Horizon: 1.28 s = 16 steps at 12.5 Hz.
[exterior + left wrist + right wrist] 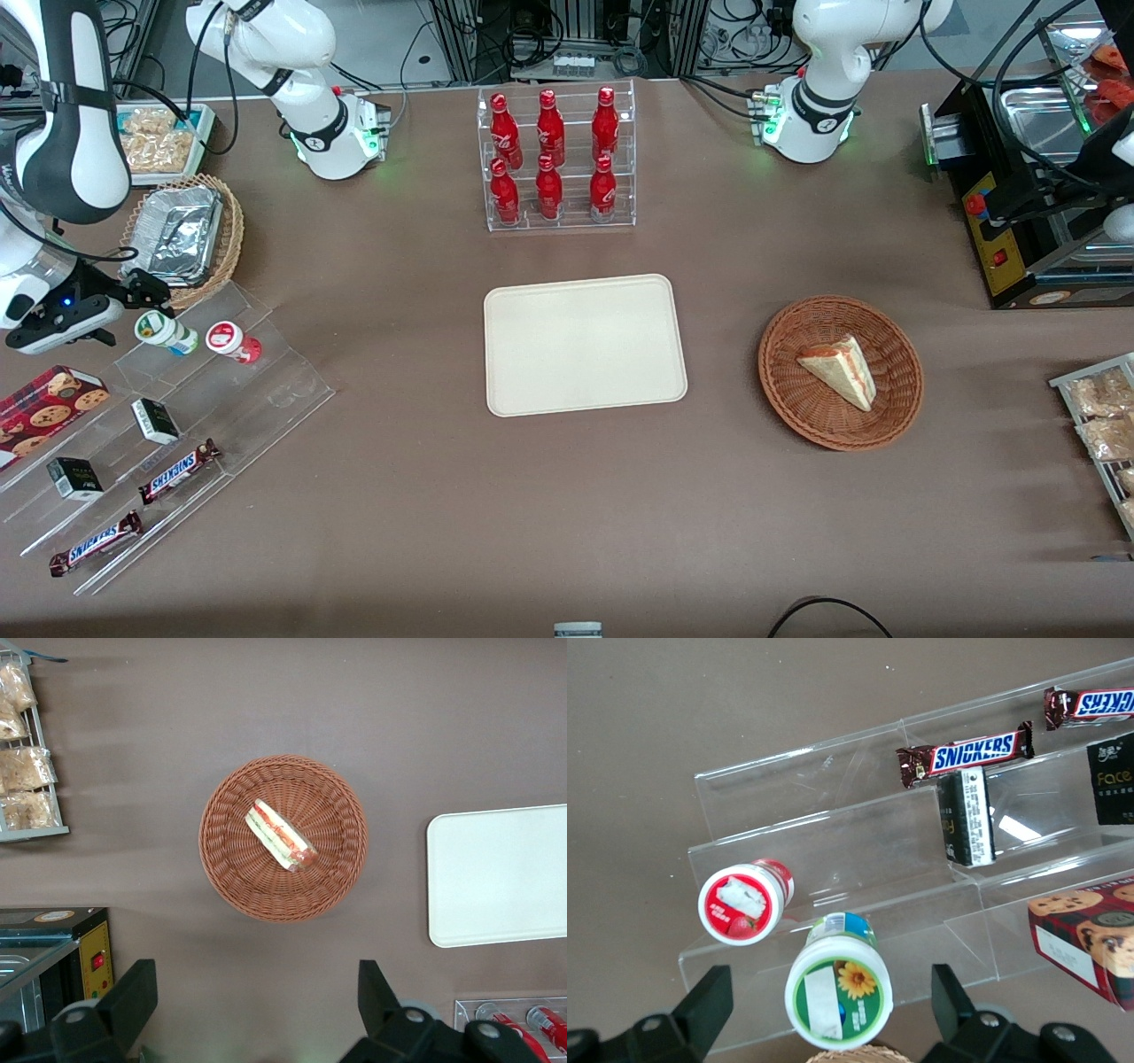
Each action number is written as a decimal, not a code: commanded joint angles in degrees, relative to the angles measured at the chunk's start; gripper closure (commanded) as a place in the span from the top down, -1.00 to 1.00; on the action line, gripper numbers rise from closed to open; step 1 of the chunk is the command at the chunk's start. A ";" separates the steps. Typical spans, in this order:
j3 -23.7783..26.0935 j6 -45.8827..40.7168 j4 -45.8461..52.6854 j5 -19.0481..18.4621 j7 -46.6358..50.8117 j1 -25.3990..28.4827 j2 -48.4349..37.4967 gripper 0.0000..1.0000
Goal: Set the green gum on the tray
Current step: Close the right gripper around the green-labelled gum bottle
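Tabletop: tool [824,1010] open, above green gum [838,992].

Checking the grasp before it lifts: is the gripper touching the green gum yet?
Apart. In the right wrist view the gripper is open, and clear stand shows between each finger and the green gum, which sits beside the red-lidded bottle.

Green-lidded gum [838,995], cream tray [585,344], black gripper [833,1014]
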 commanded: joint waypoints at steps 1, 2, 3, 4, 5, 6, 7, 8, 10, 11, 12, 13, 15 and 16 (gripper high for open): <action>0.00 3.08 -1.12 1.50 -2.08 -0.41 0.84 1.00; 0.00 4.65 -1.73 1.50 -2.52 -0.41 1.28 1.00; 0.00 5.02 -1.74 1.50 -3.30 -0.49 1.71 1.00; 0.00 5.11 -1.74 1.41 -3.48 -0.49 1.89 1.00; 0.00 5.19 -1.74 1.50 -3.66 -0.49 2.16 1.00; -0.09 5.37 -1.74 1.50 -3.66 -0.58 2.51 1.00; -0.09 5.28 -1.91 1.41 -3.66 -0.58 2.60 1.00; -0.09 5.28 -2.09 1.41 -3.66 -0.58 2.60 1.00; -0.18 5.28 -2.44 1.41 -3.75 -0.58 2.51 1.00; -0.18 5.11 -2.44 1.41 -3.75 -0.67 2.51 1.00; -0.18 4.76 -2.53 1.41 -3.84 -0.76 2.34 1.00; -0.18 4.76 -2.79 1.41 -4.53 -1.02 2.25 1.00; -0.18 4.49 -2.97 1.41 -5.42 -1.29 2.16 1.00; -0.18 4.32 -3.23 1.41 -5.42 -1.72 1.90 1.00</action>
